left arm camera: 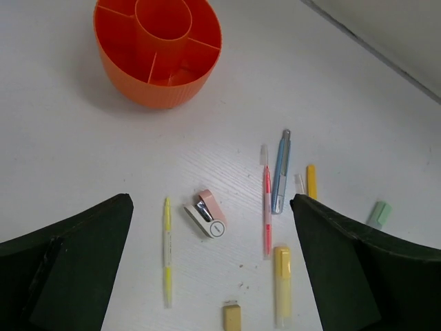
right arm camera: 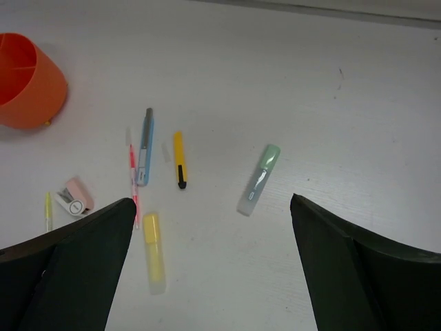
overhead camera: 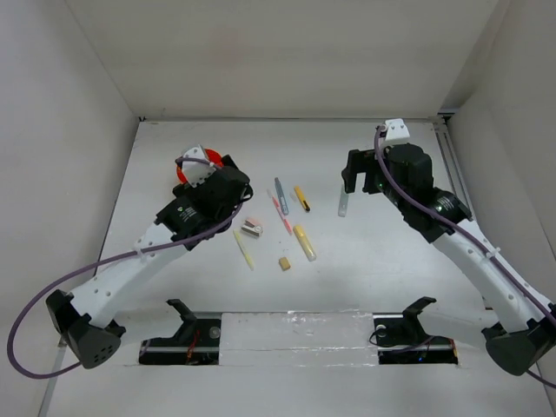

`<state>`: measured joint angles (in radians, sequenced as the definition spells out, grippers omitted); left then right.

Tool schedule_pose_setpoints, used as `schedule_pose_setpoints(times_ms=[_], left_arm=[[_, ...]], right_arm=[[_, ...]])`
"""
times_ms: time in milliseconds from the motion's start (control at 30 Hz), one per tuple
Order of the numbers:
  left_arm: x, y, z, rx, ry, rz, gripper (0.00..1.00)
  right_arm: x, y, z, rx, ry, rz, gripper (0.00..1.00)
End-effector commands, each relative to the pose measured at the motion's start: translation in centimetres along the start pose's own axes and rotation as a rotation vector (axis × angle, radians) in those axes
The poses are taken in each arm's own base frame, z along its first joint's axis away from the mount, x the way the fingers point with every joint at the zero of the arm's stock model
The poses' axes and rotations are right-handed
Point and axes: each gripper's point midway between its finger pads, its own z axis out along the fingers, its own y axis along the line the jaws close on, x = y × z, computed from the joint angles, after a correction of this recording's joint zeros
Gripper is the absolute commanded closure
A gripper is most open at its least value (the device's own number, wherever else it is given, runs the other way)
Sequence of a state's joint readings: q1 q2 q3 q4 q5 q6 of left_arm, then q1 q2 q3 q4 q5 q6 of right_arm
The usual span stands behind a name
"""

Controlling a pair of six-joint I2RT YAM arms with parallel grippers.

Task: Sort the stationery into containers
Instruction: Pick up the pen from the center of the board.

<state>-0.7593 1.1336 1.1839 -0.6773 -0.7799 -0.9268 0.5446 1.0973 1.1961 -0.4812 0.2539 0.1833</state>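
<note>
Orange cup (left arm camera: 151, 86) stands alone at far left, with a bare stretch of table (left arm camera: 83, 152) between it and the pens. Pink pen (left arm camera: 267, 214) and grey-blue pen (left arm camera: 280, 172) lie just beside each other: tight. Pale green marker (right arm camera: 258, 179) lies well apart from black-tipped yellow pen (right arm camera: 179, 160), open gap between. Back wall (overhead camera: 287, 61) closes the far edge.

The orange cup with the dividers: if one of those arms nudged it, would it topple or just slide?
Probably slide: the orange cup looks wider than tall and sits flat on the table. It seems thin plastic, and the compartments in view are empty, so likely light and easy to shove. Its ribbed wall may offer some grip.
</note>
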Motion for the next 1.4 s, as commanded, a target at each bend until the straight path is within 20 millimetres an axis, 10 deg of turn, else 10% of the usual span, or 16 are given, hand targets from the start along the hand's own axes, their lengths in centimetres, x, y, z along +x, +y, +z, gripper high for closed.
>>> schedule_pose_setpoints(times_ms=[0,333,667,1367], left_arm=[[-2.2,2.0,-1.0,-0.039,-0.088,-0.101,0.00],[-1.9,4.3,-1.9,-0.088,-0.074,-0.113,0.00],[7.7,4.2,1.3,-0.123,0.177,-0.054,0.00],[19.1,5.5,2.8,-0.200,0.532,0.071,0.04]], right_arm=[[-3.3,0.0,-1.3,0.001,-0.113,0.033,0.00],[-3.7,0.2,-2.2,-0.031,-0.144,0.077,0.00],[-2.8,1.1,-1.1,-0.075,-0.092,0.054,0.00],[-2.1,2.2,-1.4,-0.123,-0.086,0.017,0.00]])
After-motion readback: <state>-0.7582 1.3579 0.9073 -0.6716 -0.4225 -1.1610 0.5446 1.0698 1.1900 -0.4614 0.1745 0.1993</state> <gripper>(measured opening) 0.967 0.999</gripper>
